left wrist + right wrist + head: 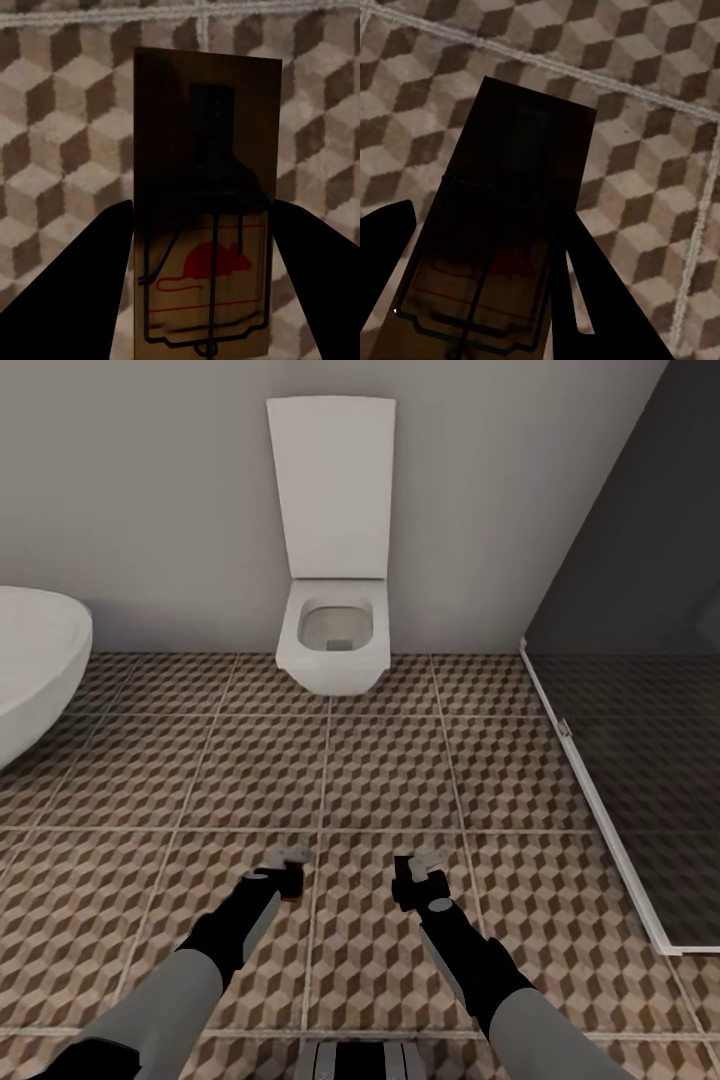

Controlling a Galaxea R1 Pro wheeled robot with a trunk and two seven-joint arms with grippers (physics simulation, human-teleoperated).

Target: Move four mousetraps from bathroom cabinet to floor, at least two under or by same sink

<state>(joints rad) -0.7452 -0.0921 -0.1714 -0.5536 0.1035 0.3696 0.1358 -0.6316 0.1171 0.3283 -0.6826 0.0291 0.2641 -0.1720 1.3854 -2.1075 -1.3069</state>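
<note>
Mousetraps: two seen, one per gripper. Left gripper (291,868) low over bathroom floor (380,780), fingers (75,277) clamped on both long edges of left mousetrap (206,217); wooden plate, wire frame, red mouse silhouette printed inside red outline, no readable words. Right gripper (420,872) likewise above tiles, dark fingers (600,300) pressed against sides of right mousetrap (510,225); plate in shadow, faint red print, unreadable. One toilet (332,640) at far wall, lid up. One bathroom sink at left edge. One dark glass shower screen (640,710) at right.
</note>
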